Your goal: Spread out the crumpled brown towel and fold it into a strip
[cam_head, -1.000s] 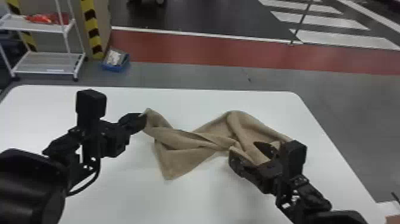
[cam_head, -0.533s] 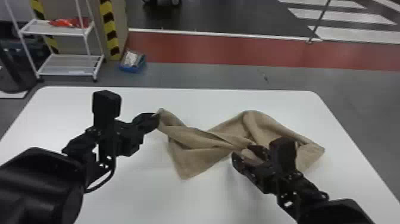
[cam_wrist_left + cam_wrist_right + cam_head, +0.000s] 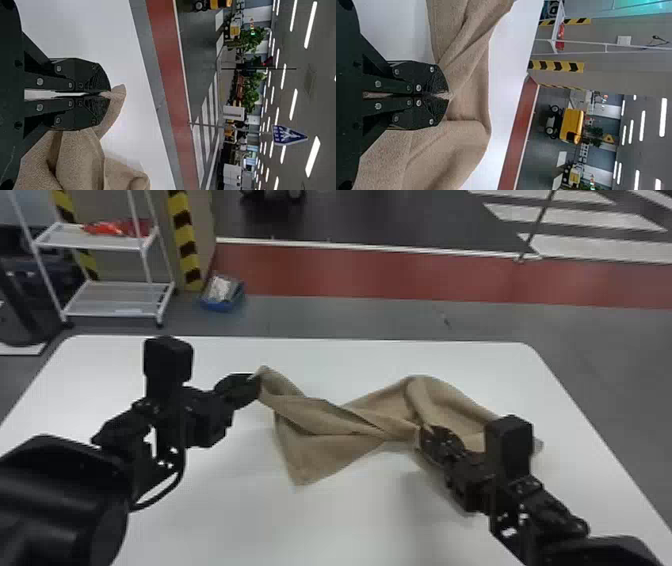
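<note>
In the head view my left gripper is shut on the left end of the brown towel, which is lifted to a point there. My right gripper is pinched on the towel's middle, where folds gather. Between them the cloth is twisted; one corner hangs toward the near side and a loose rumpled part spreads beyond the right gripper. In the left wrist view, my left gripper has the tip of the towel between its fingers. The right wrist view has my right gripper closed on a small pinch of towel.
A white table lies under both arms, its far edge running past the towel. On the floor behind stand a white shelf rack and a blue box.
The right gripper's fingers, spread apart a second ago, have closed on the towel. The head view has swung so that the table sits farther right. The left gripper keeps its hold.
</note>
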